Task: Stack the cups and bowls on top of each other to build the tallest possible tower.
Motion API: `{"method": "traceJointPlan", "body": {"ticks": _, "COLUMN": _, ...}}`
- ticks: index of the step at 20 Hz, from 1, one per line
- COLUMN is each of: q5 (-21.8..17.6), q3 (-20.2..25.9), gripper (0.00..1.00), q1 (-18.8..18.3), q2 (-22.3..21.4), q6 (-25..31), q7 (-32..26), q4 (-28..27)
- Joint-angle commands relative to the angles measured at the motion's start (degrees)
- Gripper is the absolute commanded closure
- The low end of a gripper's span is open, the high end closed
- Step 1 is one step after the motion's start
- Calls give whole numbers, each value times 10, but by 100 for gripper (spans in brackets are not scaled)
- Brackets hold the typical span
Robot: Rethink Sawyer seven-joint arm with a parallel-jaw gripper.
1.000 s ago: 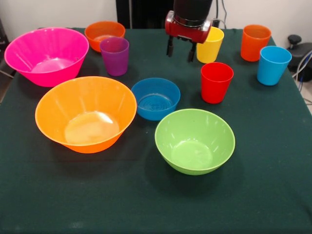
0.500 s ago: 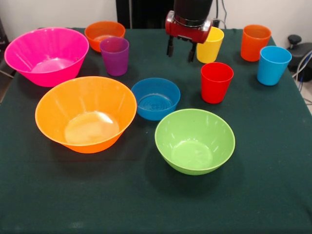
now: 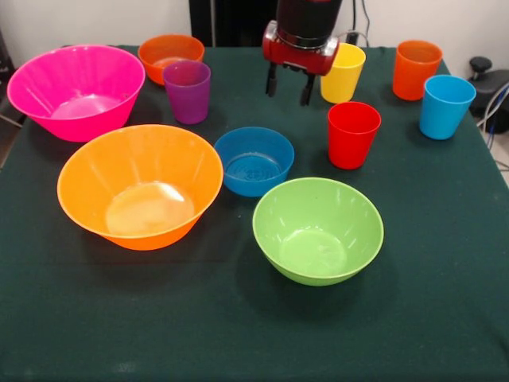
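Nothing is stacked yet: five bowls and five cups sit apart on the dark green bench [image 3: 95, 334]. The small blue bowl [image 3: 254, 161] lies in the middle, between the large orange bowl [image 3: 140, 185] and the red cup [image 3: 353, 134]. Over the past second the hand [image 3: 288, 86], open and empty, has drifted slightly sideways away from the yellow cup [image 3: 343, 72], hanging above the blue bowl's far side. It seems to be still choosing a first piece.
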Motion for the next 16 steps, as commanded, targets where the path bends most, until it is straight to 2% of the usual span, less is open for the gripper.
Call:
{"method": "traceJointPlan", "body": {"ticks": 1, "q5": 16, "q3": 59, "gripper": 0, "q1": -13, "q2": 57, "q6": 84, "q7": 11, "q4": -100}}
{"method": "traceJointPlan", "body": {"ticks": 9, "q5": 15, "q3": 70, "gripper": 0, "q1": -18, "q2": 73, "q6": 158, "q7": -4, "q4": -163}}
{"method": "traceJointPlan", "body": {"ticks": 16, "q5": 25, "q3": 82, "gripper": 0, "q1": -25, "q2": 24, "q6": 223, "q7": -6, "q4": -143}}
